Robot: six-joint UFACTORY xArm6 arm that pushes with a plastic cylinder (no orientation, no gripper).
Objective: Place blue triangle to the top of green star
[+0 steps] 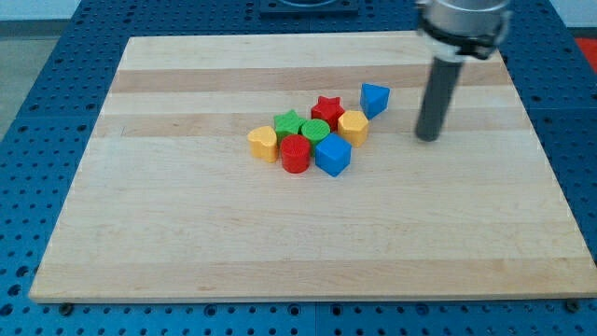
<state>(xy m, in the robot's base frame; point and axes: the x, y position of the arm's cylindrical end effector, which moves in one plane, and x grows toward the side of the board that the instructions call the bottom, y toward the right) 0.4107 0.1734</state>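
No gripper was fitted to the arm, so nothing could be spread, pressed together or pinched; my tip [428, 137] was seen resting on the tabletop [187, 233], to the right of the blocks and touching none of them. Nearest to it, at the far right of the cluster, the blue triangle [374, 99] was found standing slightly apart from the yellow block [354, 127]. The green star [289, 122] was placed toward the left of the cluster, hemmed in by the red star [327, 109], the green round block [315, 131], the red cylinder [296, 153] and the yellow heart [264, 143], with the blue cube [333, 155] nearer.

The triangle was judged light, rigid and apt to slide or spin on the smooth wood. Contact was judged best made squarely on its right face, so that it could be pushed left behind the red star.
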